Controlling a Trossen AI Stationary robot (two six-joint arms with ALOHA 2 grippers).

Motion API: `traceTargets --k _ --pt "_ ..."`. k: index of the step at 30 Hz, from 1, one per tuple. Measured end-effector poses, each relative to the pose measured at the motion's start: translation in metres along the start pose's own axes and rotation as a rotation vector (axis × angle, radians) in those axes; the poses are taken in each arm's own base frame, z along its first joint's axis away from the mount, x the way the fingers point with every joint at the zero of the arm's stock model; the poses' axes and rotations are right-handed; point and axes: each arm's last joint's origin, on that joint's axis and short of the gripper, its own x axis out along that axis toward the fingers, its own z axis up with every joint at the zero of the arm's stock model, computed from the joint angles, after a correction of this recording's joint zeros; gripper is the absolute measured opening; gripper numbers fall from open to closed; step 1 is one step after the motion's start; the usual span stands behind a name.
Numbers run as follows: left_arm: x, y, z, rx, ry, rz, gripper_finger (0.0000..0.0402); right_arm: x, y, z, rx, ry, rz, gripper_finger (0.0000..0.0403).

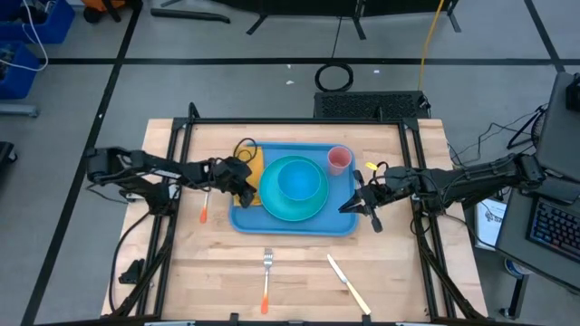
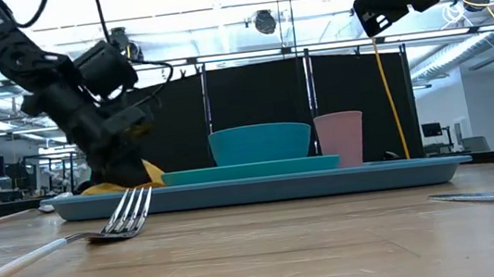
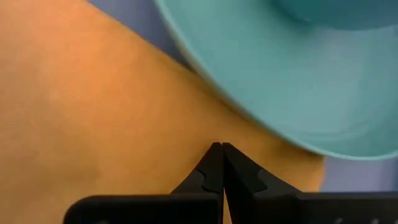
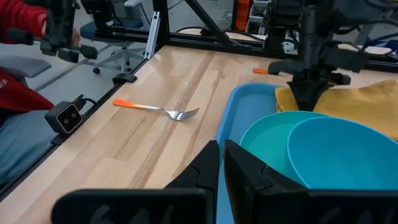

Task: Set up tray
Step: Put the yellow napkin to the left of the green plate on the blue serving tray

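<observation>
While my left claw [image 1: 243,180] presses down at the tray's [image 1: 343,224] left end, its fingers [image 3: 214,168] are pinched together on the yellow cloth [image 1: 255,161] that lies there, partly under the plate [image 1: 292,210]. The tray sits in the middle of the table [image 1: 390,272], a little toward the far side. On it the teal plate carries a blue bowl [image 1: 297,178], and a pink cup [image 1: 338,159] stands upright in the tray's far right corner, just beside the plate.

My right claw [image 1: 360,205] hangs above the tray's right edge, raised clear of the table, its fingers [image 4: 208,165] closed together on nothing.

On the bare wood near the front edge lie a fork [image 1: 266,276] with an orange handle and, to its right, a knife [image 1: 347,283] with a pale handle. Another orange-handled piece [image 1: 205,209] lies left of the tray, beneath my left arm; I cannot tell what it is.

A person in a red sleeve [image 4: 25,18] shows beyond the table in my right wrist view.
</observation>
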Motion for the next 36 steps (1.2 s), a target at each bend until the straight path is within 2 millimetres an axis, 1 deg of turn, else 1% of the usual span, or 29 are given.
traceTargets --k 3,6,9,13,16,22,25,28,31,36 --pt "0.008 0.001 -0.001 0.0 0.007 0.0 0.0001 0.0 0.0 0.0 -0.001 0.0 0.0 0.0013" --pt "0.014 0.001 -0.002 0.0 0.01 -0.038 0.0001 0.0 0.0 0.0 -0.001 0.0 0.0 0.0013" --pt "0.018 -0.002 -0.003 0.005 0.01 -0.05 0.0001 0.0 0.0 0.0 -0.002 0.0 0.0 0.0013" --pt "0.018 -0.005 -0.008 0.013 0.044 -0.043 0.0 0.0 0.0 0.0 0.004 0.0 0.0 0.0013" --pt "0.018 -0.009 -0.012 0.047 0.082 -0.075 0.0 0.0 0.0 0.0 0.005 0.0 0.0 0.0013" --pt "0.019 -0.012 -0.016 0.07 0.109 -0.095 0.0 0.0 0.0 0.0 0.005 0.0 0.0 0.0013" --pt "0.018 -0.013 -0.017 0.116 0.135 -0.148 0.0 0.0 0.0 0.0 0.005 0.0 0.0 0.0013" --pt "0.018 -0.014 -0.017 0.088 0.121 -0.121 0.0 0.0 0.0 0.0 0.006 0.0 0.0 0.0013" --pt "0.018 -0.015 -0.015 0.123 0.105 -0.156 0.0 0.0 0.0 0.0 0.006 0.001 0.0 0.0013" --pt "0.016 -0.019 -0.011 0.128 0.064 -0.189 0.0001 0.0 0.0 0.0 0.009 0.001 0.0 0.0013"
